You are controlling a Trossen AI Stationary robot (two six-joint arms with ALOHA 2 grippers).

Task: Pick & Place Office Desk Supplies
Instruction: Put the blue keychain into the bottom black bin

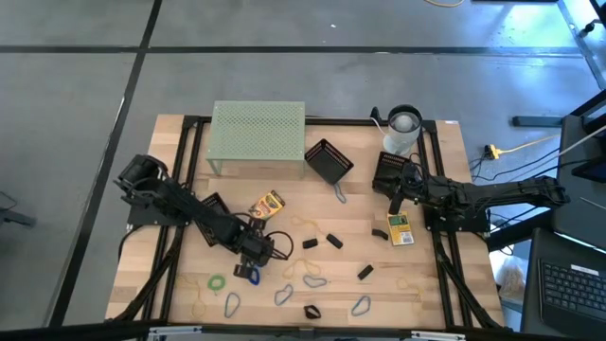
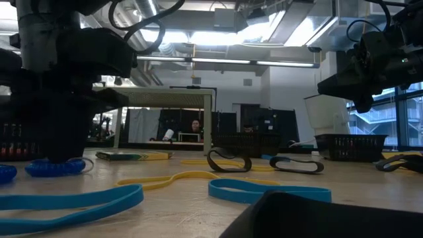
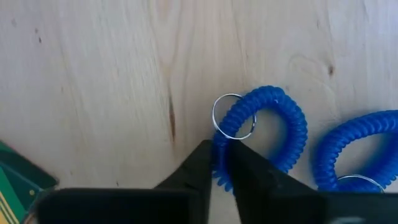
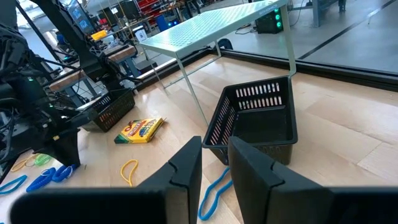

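My left gripper (image 1: 254, 262) stands low over the near left of the table, shut on a blue spiral coil loop (image 3: 273, 124) that carries a metal ring (image 3: 233, 117). A second blue coil (image 3: 354, 149) lies beside it. My right gripper (image 1: 396, 196) hangs above the table near the right black basket (image 1: 388, 170). Its fingers are almost together and hold nothing. One crayon box (image 1: 267, 204) lies mid-table, another (image 1: 401, 230) near my right arm. A green loop (image 1: 217, 282), black clips (image 1: 333, 241) and blue loops (image 1: 284, 294) lie flat on the wood. My left gripper pinches the coil's strand (image 3: 221, 163) between its two fingers, just beside the metal ring. The fingers come from above, pointing down, and lie across the strand. The rest of the coil lies flat on the table.
The pale green perforated stand (image 1: 258, 133) is at the back, with a black basket (image 1: 329, 161) at its right and a white cup (image 1: 404, 128) farther right. Another black basket (image 1: 213, 206) sits by my left arm. Tan rubber bands (image 1: 308, 224) lie about.
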